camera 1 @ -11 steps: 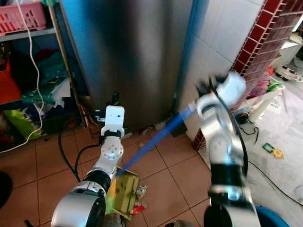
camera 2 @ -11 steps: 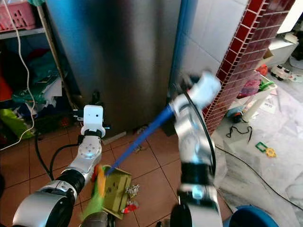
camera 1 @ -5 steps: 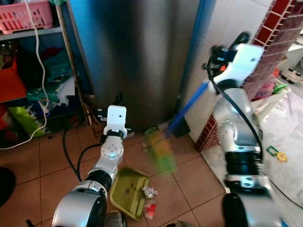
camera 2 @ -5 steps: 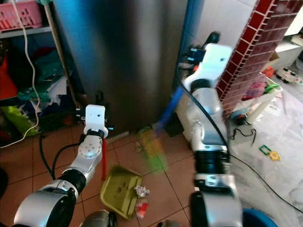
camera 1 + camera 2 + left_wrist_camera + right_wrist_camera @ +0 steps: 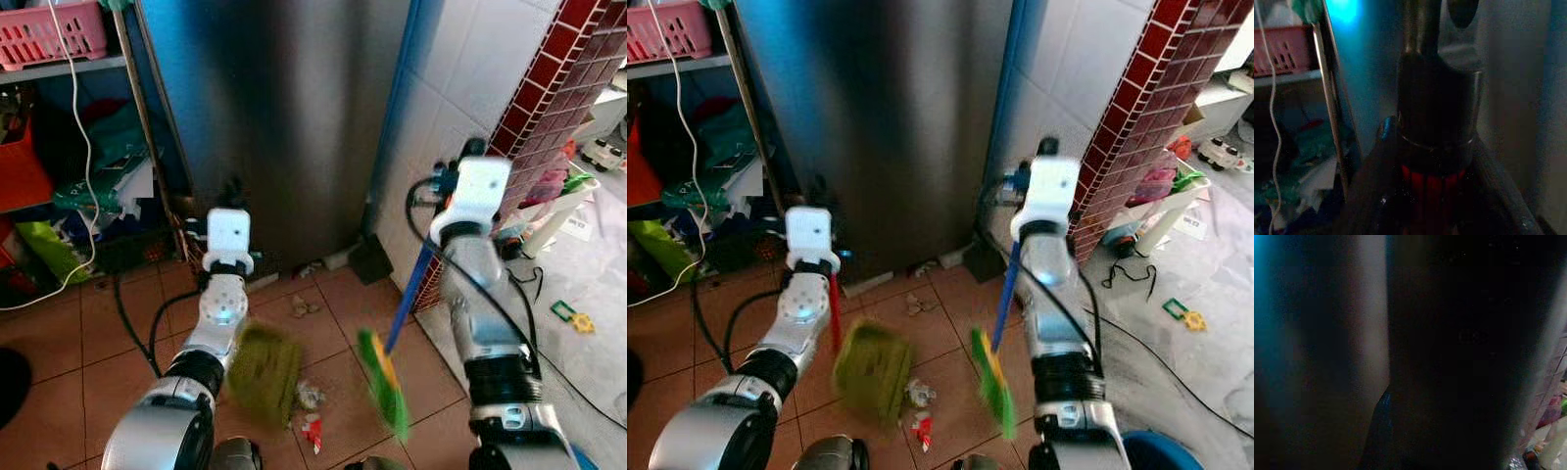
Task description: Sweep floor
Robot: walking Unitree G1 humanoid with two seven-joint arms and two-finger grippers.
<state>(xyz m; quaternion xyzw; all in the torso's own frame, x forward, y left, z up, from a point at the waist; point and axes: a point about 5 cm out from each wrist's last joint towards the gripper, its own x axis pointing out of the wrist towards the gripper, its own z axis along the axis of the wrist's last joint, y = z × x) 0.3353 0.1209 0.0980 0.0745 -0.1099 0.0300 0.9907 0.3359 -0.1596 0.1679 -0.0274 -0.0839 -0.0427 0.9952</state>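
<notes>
Both eye views looked down from the head at the floor (image 5: 333, 392) before the fridge (image 5: 284, 117). Each wrist camera sat close behind dark fingers.

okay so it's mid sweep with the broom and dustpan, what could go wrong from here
1. The broom head is blurred mid-swing beside the litter; a fast stroke may scatter it past the dustpan.
2. The dustpan looks blurred too, so its edge may not sit flat on the tiles and bits could slide under.
3. More scraps lie near the fridge and could be missed.
</notes>
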